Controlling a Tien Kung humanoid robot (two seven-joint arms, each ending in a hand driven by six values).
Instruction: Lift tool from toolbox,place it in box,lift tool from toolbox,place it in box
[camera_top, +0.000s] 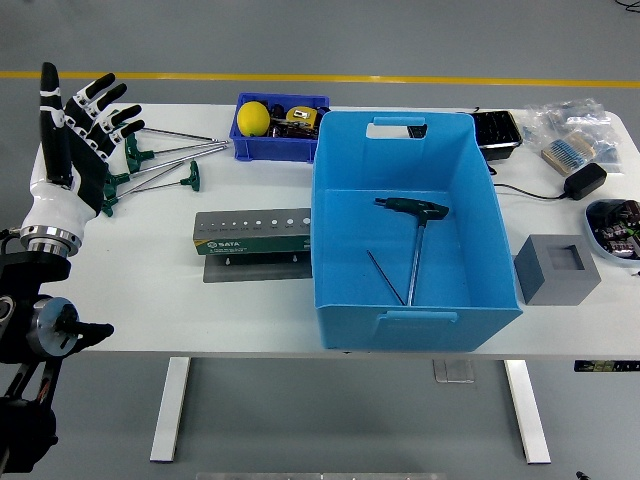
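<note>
— One robot hand (75, 140) on my screen, the left, raised at the counter's (150, 290) left edge, fingers spread, holding nothing.

— And the tools?

— I see green-handled keys (150, 170) lying just beside it, the grey toolbox (255, 237) mid-counter, and one T-handle key (415, 225) inside the blue box (410, 325).
</note>
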